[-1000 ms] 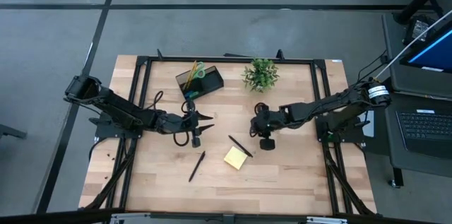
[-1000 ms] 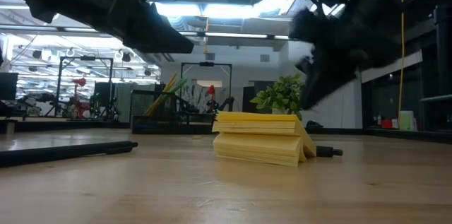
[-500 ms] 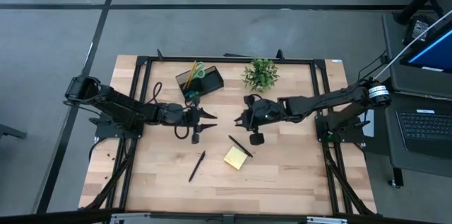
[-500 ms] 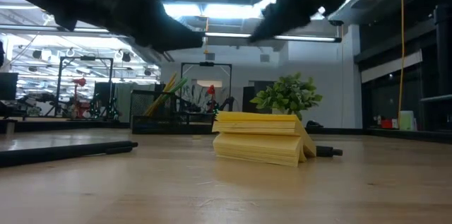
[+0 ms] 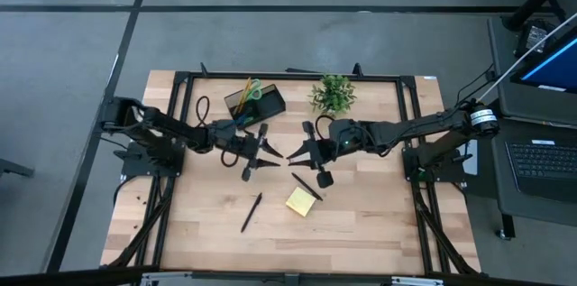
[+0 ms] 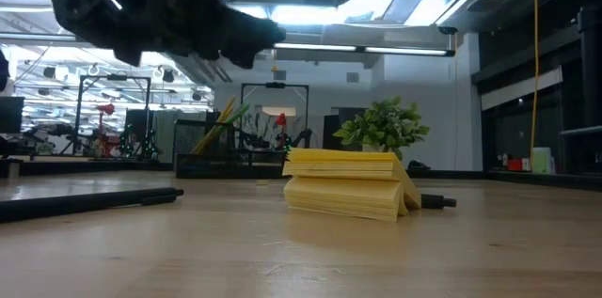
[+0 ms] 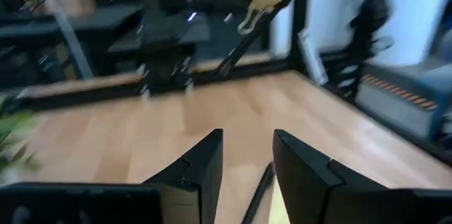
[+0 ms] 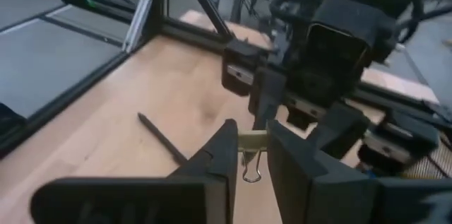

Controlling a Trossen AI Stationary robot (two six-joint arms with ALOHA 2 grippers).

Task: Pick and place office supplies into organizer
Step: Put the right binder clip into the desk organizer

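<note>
My right gripper [image 5: 294, 153] hovers over the table's middle, pointing left, shut on a small tan binder clip [image 8: 248, 140]. My left gripper [image 5: 271, 152] faces it from the left, open, its fingertips [image 7: 212, 143] a short gap from the clip [image 7: 257, 2]. The black organizer [image 5: 254, 102] stands at the far side with the green scissors and pencil upright in it. The yellow sticky pad [image 5: 300, 200] and two black pens [image 5: 251, 212] [image 5: 306, 186] lie flat on the table nearer me. No blue or green block shows. My right gripper pinches the clip's tan body [image 8: 247, 138] between its two fingers. The wire loop [image 8: 251, 174] sticks out of the gap. The fingers lie roughly level, pointing toward the table's left, and the clip is lifted clear of the table.
A green potted plant [image 5: 332, 94] stands right of the organizer at the far side. A black frame [image 5: 180, 83] edges the tabletop. Bare wood lies along the near edge [image 5: 361, 241]. In the low view the pad [image 6: 348, 183] and a pen [image 6: 89, 199] sit under both arms.
My right gripper rose from low beside the pad, swung toward the table's left and turned level to face my left gripper. My left gripper stayed nearly in place, left of the middle. The pad and pens stayed put.
</note>
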